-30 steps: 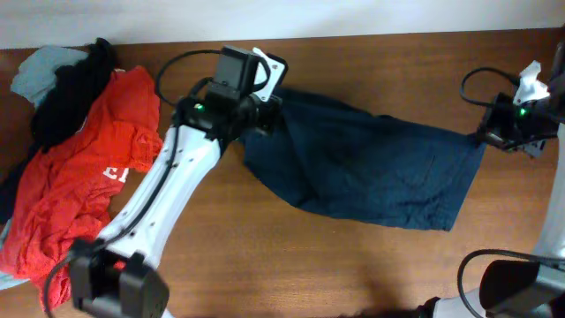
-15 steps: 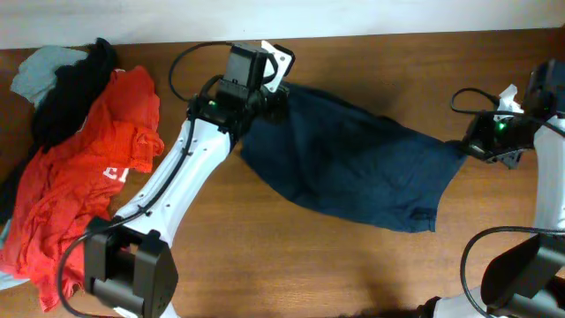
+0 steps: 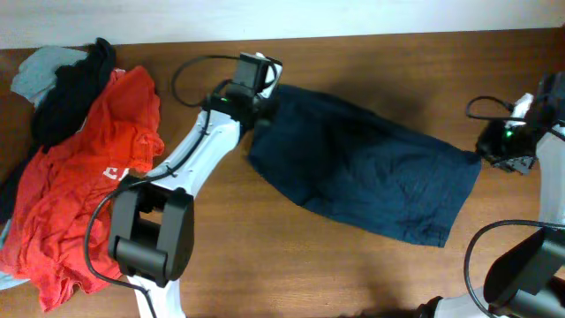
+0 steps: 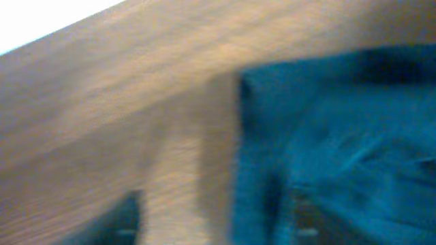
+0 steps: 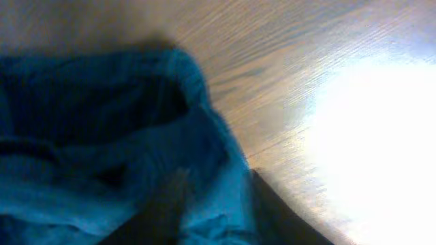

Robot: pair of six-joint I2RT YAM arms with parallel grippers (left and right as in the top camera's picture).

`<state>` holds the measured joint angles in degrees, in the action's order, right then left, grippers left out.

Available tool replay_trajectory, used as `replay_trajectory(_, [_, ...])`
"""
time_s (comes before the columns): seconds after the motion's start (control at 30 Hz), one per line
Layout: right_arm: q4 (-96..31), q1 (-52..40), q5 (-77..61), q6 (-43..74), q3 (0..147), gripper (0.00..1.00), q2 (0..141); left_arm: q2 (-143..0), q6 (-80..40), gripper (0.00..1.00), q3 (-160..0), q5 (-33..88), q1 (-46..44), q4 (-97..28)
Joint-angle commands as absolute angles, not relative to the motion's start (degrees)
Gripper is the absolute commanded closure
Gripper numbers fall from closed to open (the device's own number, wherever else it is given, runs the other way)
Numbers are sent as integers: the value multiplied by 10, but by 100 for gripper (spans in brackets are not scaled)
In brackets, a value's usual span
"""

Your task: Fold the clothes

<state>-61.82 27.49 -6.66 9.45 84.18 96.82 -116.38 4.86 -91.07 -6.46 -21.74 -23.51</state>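
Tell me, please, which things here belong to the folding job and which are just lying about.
Job: navy garment, spread on the table; left gripper and right gripper at its ends.
Lying about: red shirt, black garment, pale grey cloth, heaped together.

Wrist-view blur over the clothes (image 4: 340, 150) (jaws indistinct)
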Motion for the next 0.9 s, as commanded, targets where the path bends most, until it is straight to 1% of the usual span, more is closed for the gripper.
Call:
replay_trajectory(0.0, [-603, 281, -28, 100, 838, 29, 971, -1166, 44, 1, -915, -110, -207, -224])
replay_trajectory(0.03, [-597, 281, -30, 100, 838, 22, 971, -1166, 44, 1, -918, -115, -207, -224])
replay_trajectory(0.1, [-589, 281, -37, 100, 838, 13, 971, -1166, 44, 1, -926, -118, -207, -228])
replay_trajectory(0.3, [-581, 281, -96, 95, 845, 0, 971, -1166, 44, 1, -975, -118, -209, -280])
replay_trajectory(0.33, [-581, 281, -133, 79, 849, 1, 971, -1166, 44, 1, -988, -116, -211, -295])
replay_trajectory(0.4, [-588, 280, -249, 14, 861, 1, 971, -1166, 44, 1, -1020, -84, -214, -332])
replay_trajectory(0.47, [-597, 274, -356, -31, 871, 0, 971, -1166, 44, 1, -1051, -6, -218, -364])
replay_trajectory(0.5, [-597, 270, -384, -37, 872, 5, 971, -1166, 47, 1, -1059, 30, -218, -369])
replay_trajectory(0.53, [-595, 265, -398, -42, 871, 16, 971, -1166, 48, 1, -1061, 67, -218, -369])
replay_trajectory(0.57, [-595, 258, -398, -43, 871, 31, 971, -1166, 48, 1, -1061, 98, -218, -366])
replay_trajectory(0.6, [-592, 251, -389, -43, 870, 61, 971, -1166, 48, 3, -1061, 118, -218, -365])
replay_trajectory(0.63, [-589, 242, -372, -43, 868, 86, 971, -1171, 48, 8, -1061, 133, -218, -364])
replay_trajectory(0.67, [-587, 232, -356, -43, 867, 96, 971, -1173, 48, 21, -1061, 141, -218, -363])
replay_trajectory(0.7, [-582, 223, -343, -42, 865, 96, 971, -1179, 48, 35, -1061, 145, -218, -362])
replay_trajectory(0.77, [-567, 201, -332, -41, 856, 96, 971, -1191, 48, 74, -1061, 149, -219, -359])
replay_trajectory(0.8, [-555, 188, -331, -40, 850, 96, 971, -1198, 48, 85, -1061, 149, -220, -355])
replay_trajectory(0.83, [-543, 178, -327, -30, 844, 96, 972, -1206, 48, 93, -1061, 152, -220, -351])
replay_trajectory(0.87, [-529, 167, -317, -11, 838, 96, 973, -1214, 48, 98, -1061, 163, -220, -343])
